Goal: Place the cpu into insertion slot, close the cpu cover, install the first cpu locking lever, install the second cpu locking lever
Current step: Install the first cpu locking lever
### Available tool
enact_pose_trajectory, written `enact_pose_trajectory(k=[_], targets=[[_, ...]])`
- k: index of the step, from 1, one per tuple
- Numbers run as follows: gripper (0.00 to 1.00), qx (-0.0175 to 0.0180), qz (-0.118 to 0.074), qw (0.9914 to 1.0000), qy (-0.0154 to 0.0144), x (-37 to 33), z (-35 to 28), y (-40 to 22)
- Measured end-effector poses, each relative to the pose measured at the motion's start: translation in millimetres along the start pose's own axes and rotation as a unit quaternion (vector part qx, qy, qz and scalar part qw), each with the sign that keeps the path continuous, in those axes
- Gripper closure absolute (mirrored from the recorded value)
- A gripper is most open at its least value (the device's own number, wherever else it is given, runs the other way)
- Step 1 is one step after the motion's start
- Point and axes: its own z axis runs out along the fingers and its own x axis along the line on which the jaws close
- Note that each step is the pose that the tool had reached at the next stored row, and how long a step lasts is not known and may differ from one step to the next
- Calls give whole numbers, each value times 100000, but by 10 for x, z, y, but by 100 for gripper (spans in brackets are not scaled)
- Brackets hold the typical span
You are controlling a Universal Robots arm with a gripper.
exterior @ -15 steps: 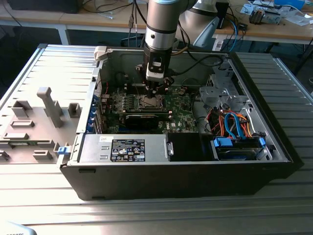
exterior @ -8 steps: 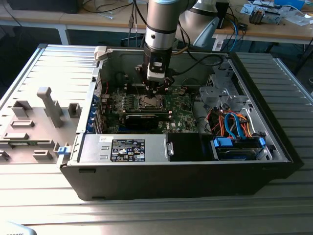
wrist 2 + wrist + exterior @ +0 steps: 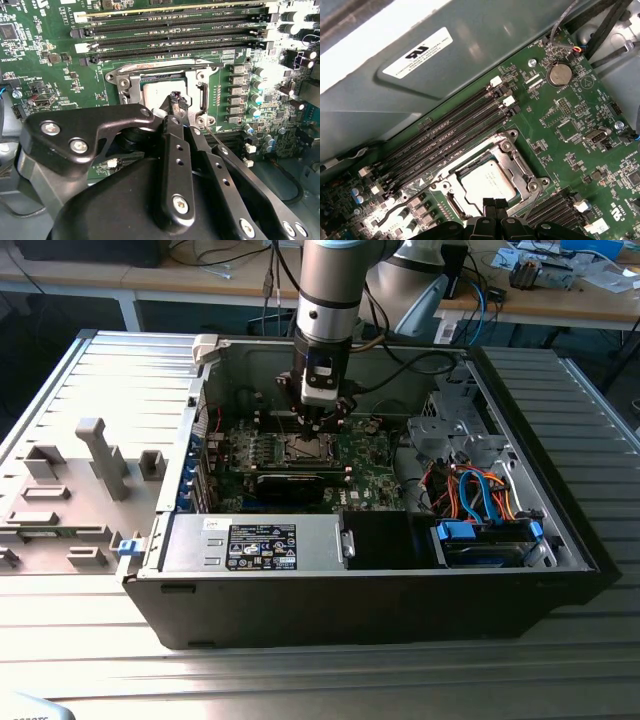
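Observation:
The cpu (image 3: pixel 487 181) lies flat in the insertion slot (image 3: pixel 304 448) on the green motherboard, its silver-grey top showing through the square window of the cpu cover (image 3: pixel 514 156). The cover lies down over the chip in both wrist views, cpu (image 3: pixel 152 93) and cover (image 3: pixel 122 80). A thin locking lever (image 3: pixel 451 166) runs along the socket's memory-slot side. Another thin lever (image 3: pixel 212 133) sticks out slantwise from a socket corner. My gripper (image 3: pixel 176 101) hangs just above the chip's edge, fingers (image 3: pixel 488 204) pressed together with nothing seen between them; it is over the socket in the exterior view, gripper (image 3: pixel 314 418).
The motherboard sits deep inside an open black computer case (image 3: pixel 360 610) with walls all round. Memory slots (image 3: pixel 455 132) border the socket. A power supply (image 3: pixel 255 543), a drive cage (image 3: pixel 488 540) and orange and blue cables (image 3: pixel 470 490) lie at the near side. Grey fixtures (image 3: pixel 100 455) stand at the exterior view's left.

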Motion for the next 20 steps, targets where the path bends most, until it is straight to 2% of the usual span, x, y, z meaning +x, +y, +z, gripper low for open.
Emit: enact_pose_trajectory(k=[20], targets=[[89,32,-959,99995,-71,0,0,0]])
